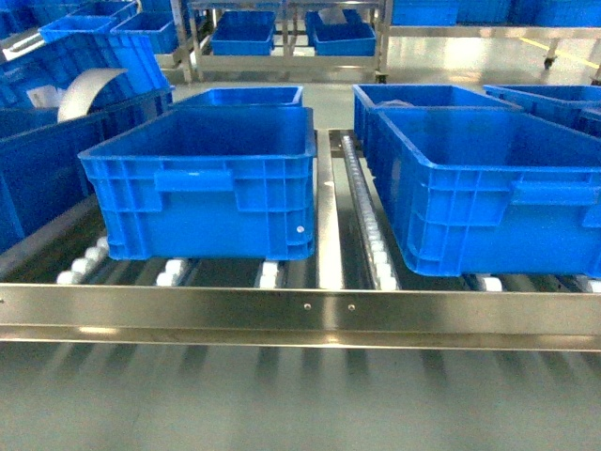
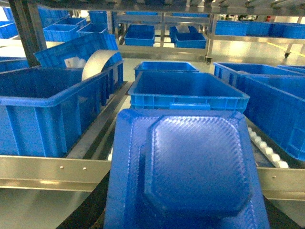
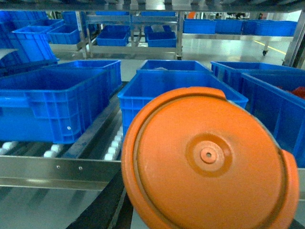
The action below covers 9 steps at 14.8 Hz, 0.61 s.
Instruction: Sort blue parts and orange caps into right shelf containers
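Before my wrists, blue part [image 2: 190,171] left, orange cap [image 3: 209,162] right; grippers part-open, so most likely I hold both. Crates [image 1: 488,178] ahead: I should lift above rims, then drop

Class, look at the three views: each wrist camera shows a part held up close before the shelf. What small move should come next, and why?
Probably carry the orange cap forward over the crate straight ahead of it. The cap fills the right wrist view, short of the shelf's steel rail, as does the blue part on the left. The head view shows neither hand over any crate yet.
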Tool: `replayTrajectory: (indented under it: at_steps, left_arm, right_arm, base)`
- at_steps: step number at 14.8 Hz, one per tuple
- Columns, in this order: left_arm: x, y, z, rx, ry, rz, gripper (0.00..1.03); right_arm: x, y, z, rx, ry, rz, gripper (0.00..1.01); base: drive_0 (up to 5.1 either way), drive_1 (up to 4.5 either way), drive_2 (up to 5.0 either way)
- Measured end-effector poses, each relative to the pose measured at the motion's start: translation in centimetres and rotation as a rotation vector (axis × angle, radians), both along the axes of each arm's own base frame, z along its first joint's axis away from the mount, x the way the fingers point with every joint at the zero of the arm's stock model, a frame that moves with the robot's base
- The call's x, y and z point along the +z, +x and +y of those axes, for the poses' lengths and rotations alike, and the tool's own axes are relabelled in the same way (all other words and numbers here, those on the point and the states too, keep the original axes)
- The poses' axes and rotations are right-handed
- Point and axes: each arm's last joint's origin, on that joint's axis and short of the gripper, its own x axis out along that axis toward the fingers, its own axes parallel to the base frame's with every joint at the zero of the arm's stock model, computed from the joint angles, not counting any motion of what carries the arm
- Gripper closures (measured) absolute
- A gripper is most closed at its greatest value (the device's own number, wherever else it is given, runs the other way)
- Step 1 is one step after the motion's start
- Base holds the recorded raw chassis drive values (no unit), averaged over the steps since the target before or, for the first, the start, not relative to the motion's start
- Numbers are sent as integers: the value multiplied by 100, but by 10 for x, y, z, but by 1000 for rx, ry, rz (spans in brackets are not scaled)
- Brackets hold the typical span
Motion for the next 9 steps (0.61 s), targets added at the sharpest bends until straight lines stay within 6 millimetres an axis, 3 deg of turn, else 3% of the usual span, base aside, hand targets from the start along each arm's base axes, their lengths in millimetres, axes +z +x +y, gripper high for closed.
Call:
replayTrajectory:
  at_steps: [9]
  left_arm:
    - [0, 0, 0, 2, -1, 0, 60]
  right_arm:
    - [0, 0, 0, 3, 0, 0, 57]
  base:
    - [-87, -87, -87]
